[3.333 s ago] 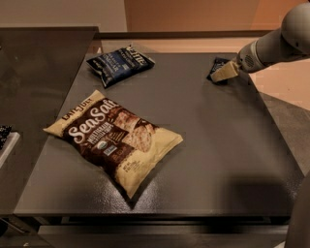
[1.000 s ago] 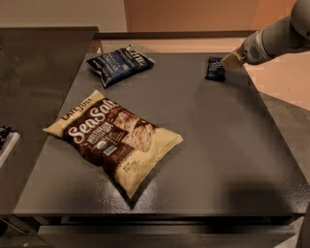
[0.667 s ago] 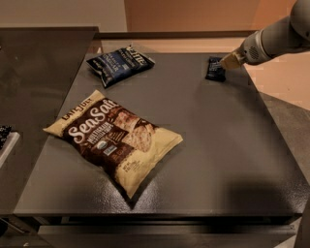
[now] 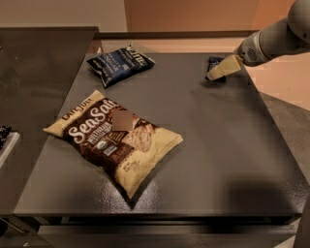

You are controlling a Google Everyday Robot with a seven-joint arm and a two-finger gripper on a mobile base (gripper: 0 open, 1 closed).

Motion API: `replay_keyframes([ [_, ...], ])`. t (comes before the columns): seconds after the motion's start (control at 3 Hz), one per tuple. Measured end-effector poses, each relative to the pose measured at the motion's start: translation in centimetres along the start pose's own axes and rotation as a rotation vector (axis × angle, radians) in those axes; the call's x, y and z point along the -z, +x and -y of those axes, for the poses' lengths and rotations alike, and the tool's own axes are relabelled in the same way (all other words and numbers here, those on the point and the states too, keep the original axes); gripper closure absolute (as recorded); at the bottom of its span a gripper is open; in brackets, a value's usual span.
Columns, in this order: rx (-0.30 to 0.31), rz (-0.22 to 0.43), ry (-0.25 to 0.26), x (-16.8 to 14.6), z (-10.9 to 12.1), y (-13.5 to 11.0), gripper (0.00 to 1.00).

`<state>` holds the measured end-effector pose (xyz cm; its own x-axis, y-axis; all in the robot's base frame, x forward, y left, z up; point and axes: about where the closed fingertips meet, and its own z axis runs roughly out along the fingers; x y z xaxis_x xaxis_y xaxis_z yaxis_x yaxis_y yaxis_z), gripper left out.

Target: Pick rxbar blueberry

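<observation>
At the far left a darker side surface (image 4: 34, 72) adjoins the counter (image 4: 208, 145). At its left edge we see a small object, part dark and part pale, which we cannot identify.

On the counter's left half lies a large cream-and-brown Sea Salt bag (image 4: 114, 138), flat and turned at a diagonal. "Sea Salt" is legible in large white script. The small capitals above it and the fine print below it cannot be read with certainty, and a blurred patch covers the middle of the face.

Behind it, near the far-left corner, lies a crinkled blue bag (image 4: 120, 64). It carries pale print that we cannot read. The two bags lie apart.

The middle of the counter and its near right part are dark grey and speckled.

The bar (image 4: 214, 61), small, flat and dark, lies at the far-right corner, well apart from both bags. We cannot read its wrapper.

The cream-coloured claw (image 4: 213, 75) slants down across the bar from the right and covers part of it. We cannot tell whether it is released or clenched, nor whether it grasps the bar.

The grey arm (image 4: 276, 41) enters from the upper right. An orange-tan wall (image 4: 193, 14) stands behind.
</observation>
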<state>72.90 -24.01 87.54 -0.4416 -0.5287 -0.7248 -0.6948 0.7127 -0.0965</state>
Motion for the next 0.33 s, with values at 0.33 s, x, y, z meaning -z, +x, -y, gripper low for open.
replay_keyframes([
  [0.33, 0.000, 0.000, 0.000, -0.01, -0.01, 0.00, 0.00],
])
